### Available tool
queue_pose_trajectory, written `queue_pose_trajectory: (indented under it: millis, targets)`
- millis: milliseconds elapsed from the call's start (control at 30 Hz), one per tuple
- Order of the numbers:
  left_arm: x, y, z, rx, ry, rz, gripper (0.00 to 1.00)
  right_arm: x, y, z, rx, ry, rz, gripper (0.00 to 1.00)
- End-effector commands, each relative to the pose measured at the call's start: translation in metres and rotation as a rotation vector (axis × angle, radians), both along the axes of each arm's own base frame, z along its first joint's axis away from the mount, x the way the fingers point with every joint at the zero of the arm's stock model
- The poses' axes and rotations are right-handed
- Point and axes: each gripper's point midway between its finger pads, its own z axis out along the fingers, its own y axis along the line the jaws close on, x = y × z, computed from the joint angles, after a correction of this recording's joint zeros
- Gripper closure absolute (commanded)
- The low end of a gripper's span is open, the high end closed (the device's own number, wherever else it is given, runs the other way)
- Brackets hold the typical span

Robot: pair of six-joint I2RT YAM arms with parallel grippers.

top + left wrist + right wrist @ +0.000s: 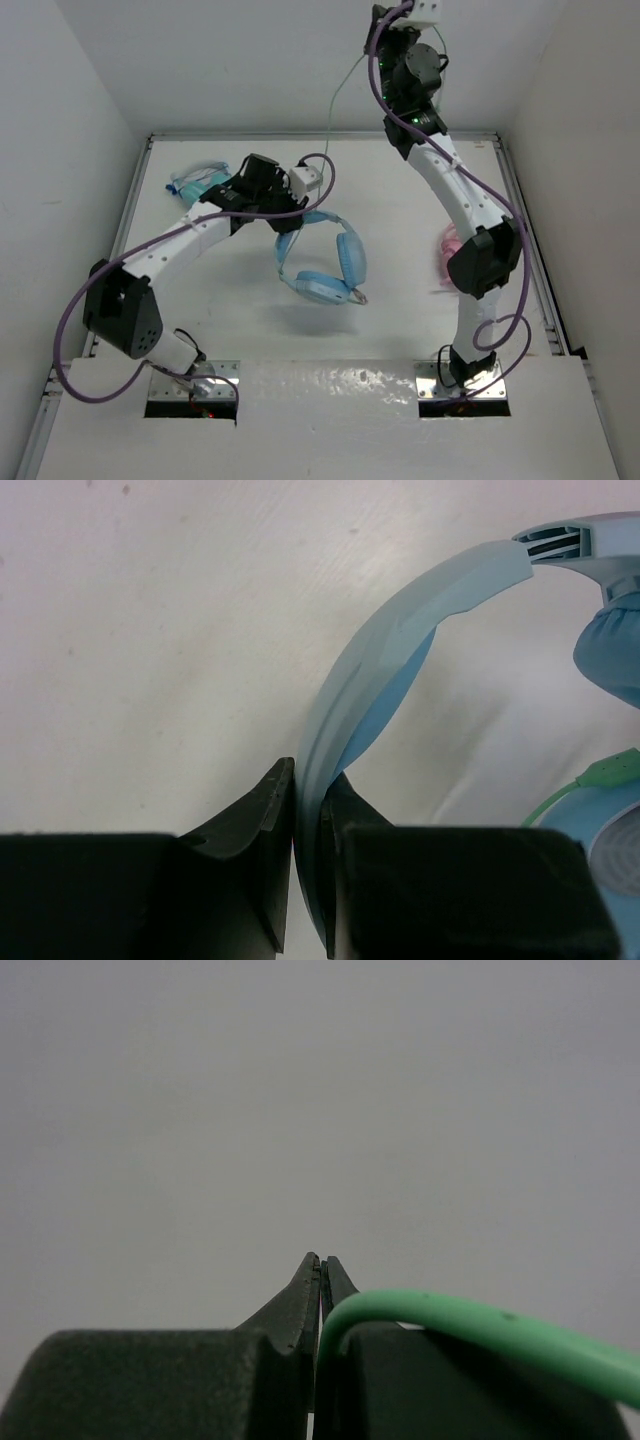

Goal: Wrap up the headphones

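On the table [400,320], left arm [180,240] reaches in bent from the near-left base, left gripper [310,772] clamped on the headband [400,630] of the headphones [340,262], which hang above mid-table. Farther back, right arm [460,190] stretches up high by the back wall [250,60], right gripper [322,1265] pinched on the cable [480,1322]. Only the top view shows the cable running down toward the left wrist; only the wrist views show both grips close up.
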Motion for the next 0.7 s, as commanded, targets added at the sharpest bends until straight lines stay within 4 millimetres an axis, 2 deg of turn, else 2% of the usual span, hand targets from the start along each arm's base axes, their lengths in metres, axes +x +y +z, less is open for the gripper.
queue_pose_trajectory:
  millis: [0,33,67,100,133,167,200,233,267,333,467,500,567,667]
  targets:
    - [-0.027,-0.015,0.036,-0.094,-0.021,-0.122,1.0,0.021,-0.029,-0.024,0.001,0.063,-0.138,1.0]
    - [-0.031,-0.013,0.044,-0.096,-0.045,-0.132,1.0,0.027,-0.039,-0.037,0.011,0.09,-0.156,1.0]
    - [-0.034,-0.012,0.047,-0.096,-0.047,-0.141,1.0,0.032,-0.06,-0.041,0.031,0.103,-0.188,1.0]
    - [-0.04,-0.01,0.049,-0.091,-0.036,-0.15,1.0,0.035,-0.069,-0.046,0.067,0.115,-0.193,1.0]
    - [-0.041,-0.008,0.049,-0.085,-0.028,-0.142,1.0,0.04,-0.08,-0.059,0.08,0.143,-0.213,1.0]
    - [-0.04,-0.005,0.049,-0.078,-0.025,-0.12,1.0,0.042,-0.1,-0.064,0.101,0.153,-0.252,1.0]
    - [-0.037,-0.002,0.049,-0.067,-0.027,-0.086,1.0,0.038,-0.113,-0.062,0.147,0.153,-0.278,1.0]
    - [-0.03,0.005,0.047,-0.036,-0.036,-0.024,1.0,0.039,-0.125,-0.078,0.159,0.183,-0.302,1.0]
    - [-0.026,0.01,0.047,-0.02,-0.048,0.004,1.0,0.037,-0.142,-0.079,0.183,0.179,-0.325,1.0]
    - [-0.016,0.019,0.046,0.015,-0.071,0.07,1.0,0.028,-0.162,-0.083,0.22,0.171,-0.326,1.0]
    - [-0.012,0.021,0.049,0.027,-0.083,0.083,1.0,0.016,-0.183,-0.083,0.213,0.164,-0.355,1.0]
    - [-0.009,0.021,0.053,0.026,-0.092,0.09,1.0,0.014,-0.187,-0.089,0.207,0.176,-0.365,1.0]
    - [-0.004,0.026,0.056,0.048,-0.114,0.123,1.0,0.005,-0.203,-0.083,0.217,0.155,-0.386,1.0]
    - [0.0,0.03,0.058,0.064,-0.13,0.14,1.0,0.003,-0.213,-0.084,0.214,0.159,-0.402,1.0]
